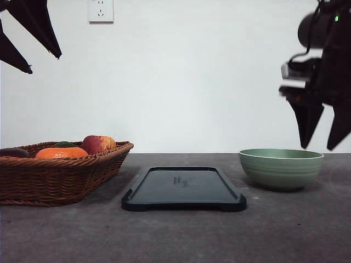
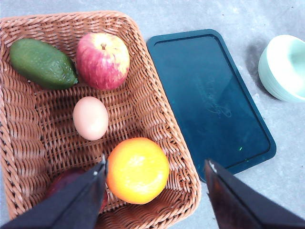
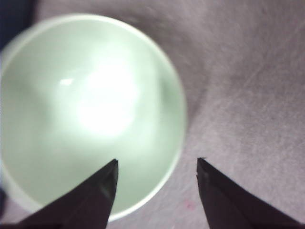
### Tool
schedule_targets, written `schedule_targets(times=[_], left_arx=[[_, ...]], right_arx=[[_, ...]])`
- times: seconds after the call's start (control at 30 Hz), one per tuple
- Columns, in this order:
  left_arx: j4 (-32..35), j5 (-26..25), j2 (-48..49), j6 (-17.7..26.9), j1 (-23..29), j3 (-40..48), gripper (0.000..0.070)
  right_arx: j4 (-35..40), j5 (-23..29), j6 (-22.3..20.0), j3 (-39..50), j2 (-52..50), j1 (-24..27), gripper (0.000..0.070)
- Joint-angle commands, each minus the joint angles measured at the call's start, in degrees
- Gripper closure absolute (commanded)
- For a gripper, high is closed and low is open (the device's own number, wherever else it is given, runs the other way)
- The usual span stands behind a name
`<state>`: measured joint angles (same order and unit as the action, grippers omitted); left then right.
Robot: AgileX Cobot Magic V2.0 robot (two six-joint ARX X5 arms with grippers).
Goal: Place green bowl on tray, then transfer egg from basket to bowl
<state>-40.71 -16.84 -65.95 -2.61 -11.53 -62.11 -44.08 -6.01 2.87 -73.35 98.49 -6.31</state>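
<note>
My right pincer (image 1: 321, 147) hung released above the bowl (image 1: 281, 167), which sat right of the tray (image 1: 184, 189). Ceramic: judged stiff, slippery, breakable; I would pinch its near-right rim

Left claw (image 1: 27, 55) raised, jaws apart; right claw (image 1: 318, 145) lower, jaws apart.

Green bowl (image 1: 281, 167) upright right of black tray (image 1: 184, 189); egg (image 2: 90, 118) in basket (image 1: 55, 176).

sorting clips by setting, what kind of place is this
Probably an indoor test bench, not a kitchen: a bare grey table against a plain white wall with a socket, laid with a basket, tray and bowl.
</note>
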Motion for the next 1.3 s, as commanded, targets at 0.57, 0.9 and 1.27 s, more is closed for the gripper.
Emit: schedule_targets(times=[0.57, 0.9, 1.27], left_arx=[[-0.07, -0.24, -0.42, 0.0, -0.17, -1.31, 0.0309], [-0.48, -0.24, -0.42, 0.0, -0.17, -1.31, 0.031], [-1.73, -0.24, -0.42, 0.02, -0.17, -1.31, 0.031]], right_arx=[[-8.21, -5.99, -0.7, -10.38, 4.34, -3.14, 0.07], [-7.5, -6.61, 1.59, -18.89, 5.6, -12.83, 0.07], [-6.7, -6.62, 4.4, -27.24, 15.99, -17.73, 0.07]])
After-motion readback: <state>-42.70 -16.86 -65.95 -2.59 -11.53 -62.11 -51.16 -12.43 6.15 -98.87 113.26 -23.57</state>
